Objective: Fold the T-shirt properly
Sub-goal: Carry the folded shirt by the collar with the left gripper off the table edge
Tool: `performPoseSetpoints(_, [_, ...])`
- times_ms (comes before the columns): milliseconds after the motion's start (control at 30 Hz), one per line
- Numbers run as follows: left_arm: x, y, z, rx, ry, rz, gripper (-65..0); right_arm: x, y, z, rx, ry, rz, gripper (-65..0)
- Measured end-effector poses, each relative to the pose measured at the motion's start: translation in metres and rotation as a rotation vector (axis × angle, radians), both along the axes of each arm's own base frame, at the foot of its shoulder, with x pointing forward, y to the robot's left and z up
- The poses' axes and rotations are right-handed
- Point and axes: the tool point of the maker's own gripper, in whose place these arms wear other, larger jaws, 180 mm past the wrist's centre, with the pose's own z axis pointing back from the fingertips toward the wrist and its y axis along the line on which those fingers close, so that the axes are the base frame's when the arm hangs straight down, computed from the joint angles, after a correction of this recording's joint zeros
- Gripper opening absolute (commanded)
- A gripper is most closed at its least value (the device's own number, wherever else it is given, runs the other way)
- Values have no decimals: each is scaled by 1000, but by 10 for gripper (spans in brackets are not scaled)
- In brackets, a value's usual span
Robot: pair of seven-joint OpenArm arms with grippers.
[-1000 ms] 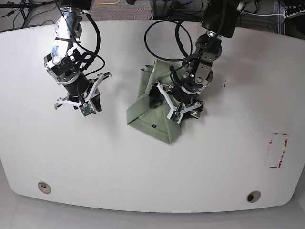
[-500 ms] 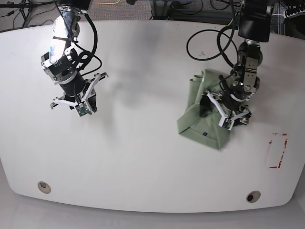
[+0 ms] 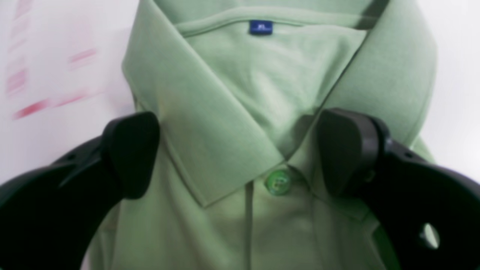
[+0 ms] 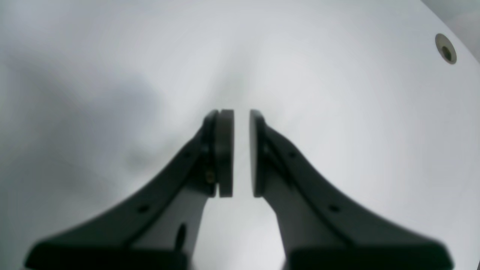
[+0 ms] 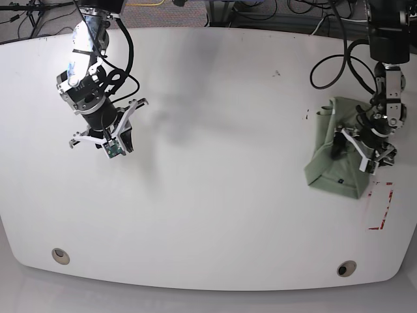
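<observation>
Lying folded at the right side of the white table (image 5: 208,215), the T-shirt (image 5: 332,163) shows as a compact sage-green bundle, collar up, a small dark label on its near part. Red tape marks (image 5: 383,205) sit on the table just right of and nearer than the bundle. Black cables (image 5: 339,62) loop above the tabletop on the far right, apart from the cloth. Two round metal grommets sit near the table's near edge, one left (image 5: 60,255), one right (image 5: 346,268).

Left gripper (image 5: 360,147): fingers spread wide, straddling the shirt's collar area. Wrist view: one black finger (image 3: 131,153) to each side of the collar (image 3: 210,123), a green button (image 3: 278,182) between them, blue neck label (image 3: 261,27) beyond. Fingers rest against or just over the fabric; contact cannot be told. Nothing is pinched.

Right gripper (image 5: 104,138): above bare table at the far left, well apart from the shirt. Its pads (image 4: 224,150) stand nearly together with a thin gap, nothing held.

Surface: plain white, matte, faint shadows. Beyond the far edge, dark flooring and stands with cables.
</observation>
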Motion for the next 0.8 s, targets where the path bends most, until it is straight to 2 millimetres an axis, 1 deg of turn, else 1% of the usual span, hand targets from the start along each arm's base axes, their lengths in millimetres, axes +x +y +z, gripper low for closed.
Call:
performPoseSetpoints(100, [-8,29,3,20,10,30,-17,-3,1,-3,0,10,0,-583])
performPoseSetpoints(133, [-11,36,2,13,13,33,-17,-4,1,-3,1,12,0,-583])
performPoseSetpoints(167, [-16,48,2,11,21,48,-17,-4,1,-3,1,10,0,-583])
performPoseSetpoints(300, [-29,78,4,24,57,76,-17,-3,3,-1,3,5,2,-583])
performPoseSetpoints(400, [-41,103,7,59,104,99,-17,-3,3,-1,3,4,2,-583])
performPoseSetpoints(533, [-60,138,14,150,183,105,-17,-3,3,0,2,3,2,-583])
performPoseSetpoints(700, [-80,167,18,211,268,125,-17,-3,3,1,1,-1,4,-583])
performPoseSetpoints(800, [-88,177,21,233,298,128,-17,-3,3,1,1,-2,4,-583])
